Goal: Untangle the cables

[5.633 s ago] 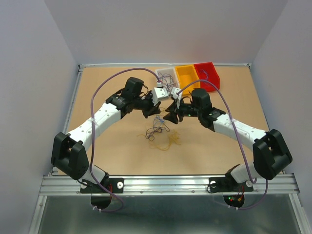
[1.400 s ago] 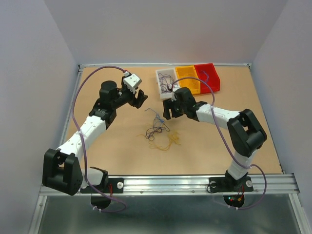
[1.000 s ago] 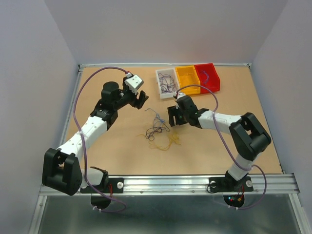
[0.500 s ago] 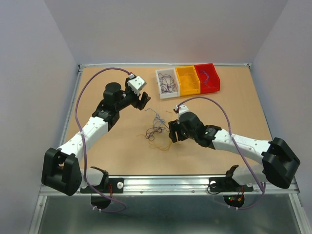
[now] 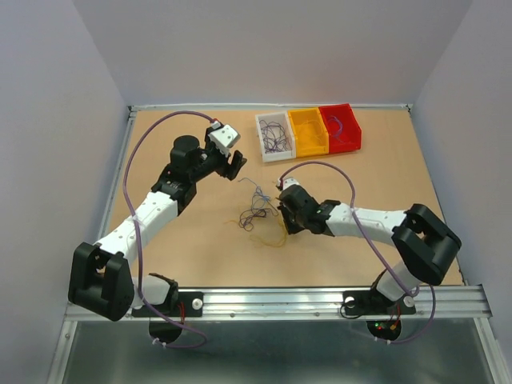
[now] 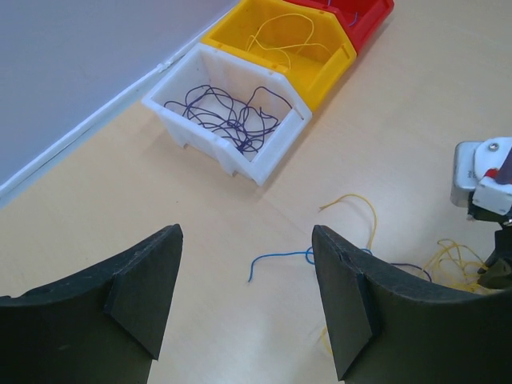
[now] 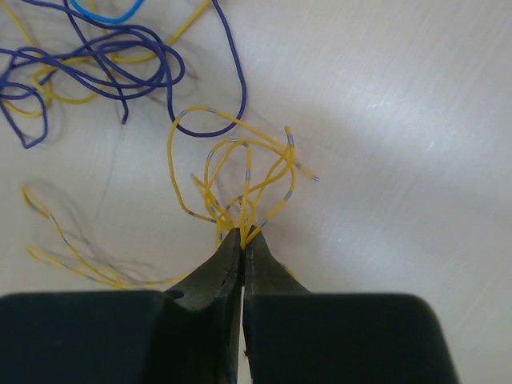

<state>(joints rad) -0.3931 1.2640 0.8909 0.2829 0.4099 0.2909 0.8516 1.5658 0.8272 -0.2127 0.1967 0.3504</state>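
Bases of both arms sit at the near edge of your tan table.

Mid-table, just beyond them: a loose clump of cables, lying flat on the surface.

Your right gripper is down at the clump's right side. Jaws are pinched together on a bundle of yellow strands. In the right wrist view, several yellow loops fan out from the closed tips. More yellow trails off to the left along the table.

Dark purple strands lie just past those loops, crossing some of the yellow. They are not in the grip. A short blue strand shows at the top edge of that view.

Farther back and to the left: your left gripper, apart from the clump. Jaws are spread wide with nothing between them. Its wrist camera looks down on the blue strand and one curl of yellow, with your right arm's wrist at the frame's right edge.

Far side, near the back edge: three bins side by side in a row.
- White bin on the left holds a tangle of dark purple wire.
- Yellow bin in the middle holds a loop of yellow wire.
- Red bin on the right holds one thin dark strand. You cannot tell its colour for certain from the top view.
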